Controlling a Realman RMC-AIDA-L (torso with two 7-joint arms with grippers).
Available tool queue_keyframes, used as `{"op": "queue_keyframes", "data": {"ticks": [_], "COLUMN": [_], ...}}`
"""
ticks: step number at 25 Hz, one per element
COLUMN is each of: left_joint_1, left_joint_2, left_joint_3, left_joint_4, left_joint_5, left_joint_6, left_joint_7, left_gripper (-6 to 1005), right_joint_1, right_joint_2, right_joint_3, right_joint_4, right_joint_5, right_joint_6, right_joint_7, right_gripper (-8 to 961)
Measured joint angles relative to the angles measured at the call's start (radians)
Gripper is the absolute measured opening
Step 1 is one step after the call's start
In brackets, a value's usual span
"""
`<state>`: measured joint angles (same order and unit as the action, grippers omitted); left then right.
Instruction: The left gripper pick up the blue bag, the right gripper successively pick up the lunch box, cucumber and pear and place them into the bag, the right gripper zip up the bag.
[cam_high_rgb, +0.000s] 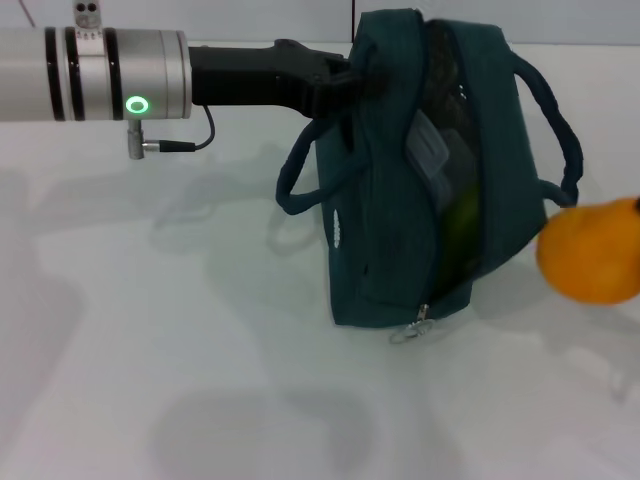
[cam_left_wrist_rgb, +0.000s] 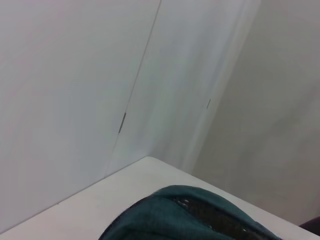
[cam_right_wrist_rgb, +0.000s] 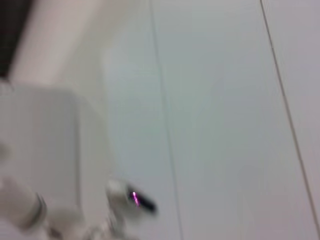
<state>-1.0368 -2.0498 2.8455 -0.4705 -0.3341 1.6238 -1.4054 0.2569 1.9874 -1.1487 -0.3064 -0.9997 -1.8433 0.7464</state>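
Note:
The blue bag (cam_high_rgb: 385, 230) stands open on the white table (cam_high_rgb: 150, 330). My left gripper (cam_high_rgb: 350, 78) reaches in from the left and is shut on the bag's upper rim by one handle. Inside the opening a clear corner of the lunch box (cam_high_rgb: 428, 150) shows, with the green cucumber (cam_high_rgb: 462, 215) below it. The orange-yellow pear (cam_high_rgb: 590, 250) hangs above the table just right of the bag. Only a dark sliver of my right gripper (cam_high_rgb: 636, 206) shows on the pear at the picture's edge. The bag's top (cam_left_wrist_rgb: 190, 220) also fills the left wrist view's lower part.
The bag's zipper pull (cam_high_rgb: 415, 325) hangs at its near bottom corner. Two rope handles loop out, one on the left (cam_high_rgb: 300, 190) and one on the right (cam_high_rgb: 560, 130). White walls stand behind the table. The right wrist view is blurred wall and a pale fixture.

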Motion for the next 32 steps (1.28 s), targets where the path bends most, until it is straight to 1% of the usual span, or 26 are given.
{"op": "queue_keyframes", "data": {"ticks": [1, 2, 3, 4, 7, 9, 10, 13, 15, 17, 19, 22, 30, 32], "left_joint_1": [0.000, 0.000, 0.000, 0.000, 0.000, -0.002, -0.003, -0.008, -0.009, -0.009, -0.009, -0.003, -0.002, -0.002], "left_joint_2": [0.000, -0.001, -0.002, -0.004, -0.009, -0.012, -0.013, -0.018, -0.020, -0.020, -0.021, -0.022, -0.023, -0.024], "left_joint_3": [0.000, 0.000, 0.000, 0.000, 0.000, 0.000, 0.000, 0.000, 0.000, 0.000, 0.000, 0.000, 0.000, 0.000], "left_joint_4": [0.000, 0.000, 0.000, 0.000, 0.001, 0.004, 0.005, 0.007, 0.007, 0.007, 0.006, 0.003, 0.001, 0.001], "left_joint_5": [0.000, -0.001, -0.001, -0.001, -0.002, -0.002, -0.002, -0.008, -0.011, -0.013, -0.018, -0.024, -0.025, -0.025], "left_joint_6": [0.000, 0.000, -0.001, -0.003, -0.008, -0.010, -0.011, -0.012, -0.012, -0.012, -0.012, -0.012, -0.012, -0.012], "left_joint_7": [0.000, 0.001, 0.003, 0.006, 0.022, 0.032, 0.036, 0.047, 0.049, 0.050, 0.051, 0.052, 0.069, 0.075], "left_gripper": [75, 75, 75, 75, 75, 76, 76, 76, 76, 76, 76, 75, 76, 75], "right_joint_1": [0.007, 0.007, 0.045, 0.051, 0.137, 0.202, 0.251, 0.346, 0.385, 0.404, 0.403, 0.378, 0.263, 0.253], "right_joint_2": [-0.001, -0.001, -0.002, -0.001, 0.014, 0.020, 0.021, 0.021, 0.023, 0.024, 0.025, 0.024, 0.011, 0.010], "right_joint_3": [0.007, 0.007, 0.026, 0.028, 0.032, 0.032, 0.030, 0.022, 0.020, 0.020, 0.020, 0.019, 0.018, 0.018], "right_joint_4": [-0.011, -0.011, -0.057, -0.065, -0.122, -0.133, -0.134, -0.134, -0.135, -0.135, -0.135, -0.135, -0.147, -0.146], "right_joint_5": [0.010, 0.010, 0.019, 0.020, 0.024, 0.024, 0.021, -0.001, -0.030, -0.062, -0.075, -0.086, -0.135, -0.156], "right_joint_6": [-0.029, -0.029, -0.060, -0.062, -0.059, -0.042, -0.019, 0.069, 0.131, 0.179, 0.203, 0.225, 0.233, 0.239], "right_joint_7": [0.017, 0.017, 0.085, 0.096, 0.213, 0.281, 0.322, 0.387, 0.402, 0.410, 0.413, 0.417, 0.417, 0.417], "right_gripper": [28, 29, 30, 31, 35, 37, 38, 41, 43, 46, 48, 51, 60, 62]}}
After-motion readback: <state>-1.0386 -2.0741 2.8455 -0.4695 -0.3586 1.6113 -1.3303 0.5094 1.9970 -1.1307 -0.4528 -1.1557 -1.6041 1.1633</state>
